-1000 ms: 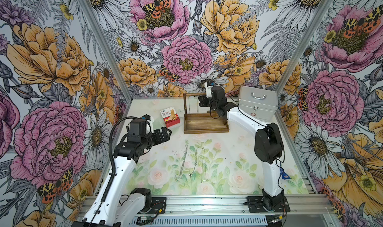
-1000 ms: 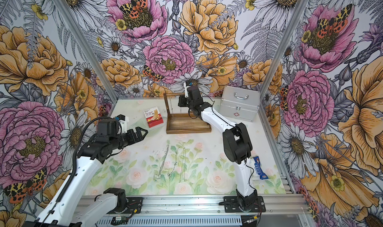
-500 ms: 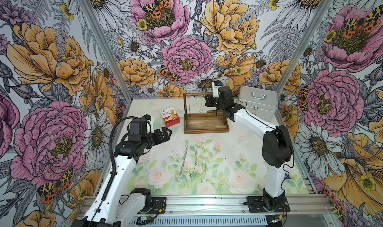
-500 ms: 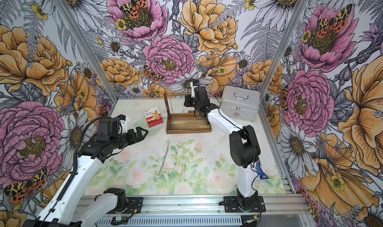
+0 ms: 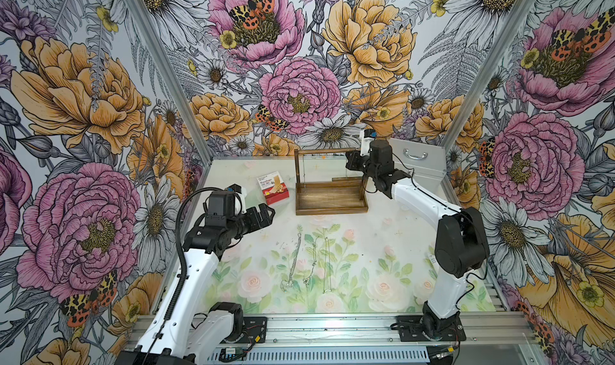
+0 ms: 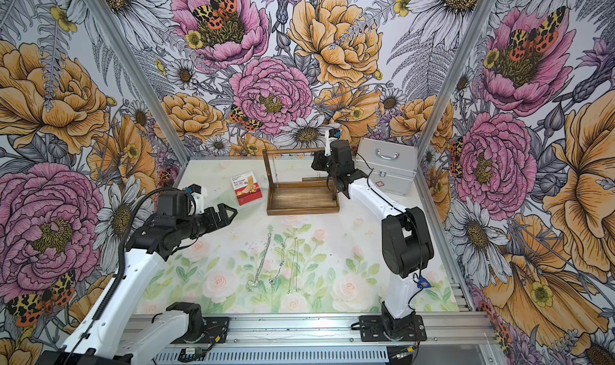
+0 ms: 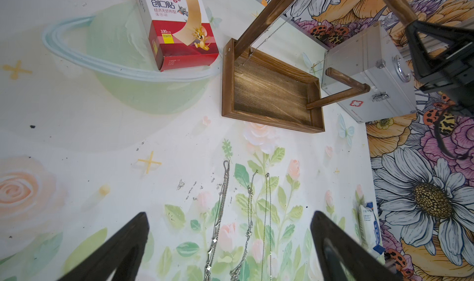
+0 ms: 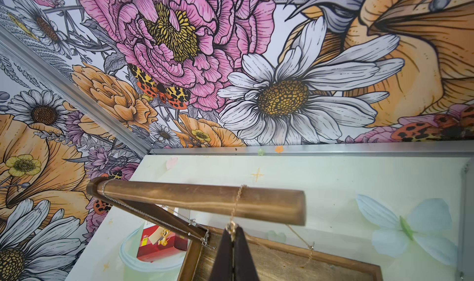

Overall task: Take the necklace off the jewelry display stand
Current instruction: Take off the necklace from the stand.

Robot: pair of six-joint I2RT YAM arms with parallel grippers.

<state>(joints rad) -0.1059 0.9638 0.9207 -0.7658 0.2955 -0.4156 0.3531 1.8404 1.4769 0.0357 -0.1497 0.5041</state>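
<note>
The right claw [image 8: 232, 231], in the right wrist view, is shut on the gold necklace [image 8: 238, 197], which is looped over the rod [image 8: 179, 195] of the stand [image 8: 282, 263] near its free tip. Next, I think, it must pull the necklace past the tip. In a top view the left claw [image 5: 268, 215] hangs wide open and empty; the right claw is farther along the rod than before.

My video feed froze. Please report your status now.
Right gripper shut on gold necklace, looped over stand rod. Left gripper open, away. Nothing blocks its free end.
</note>
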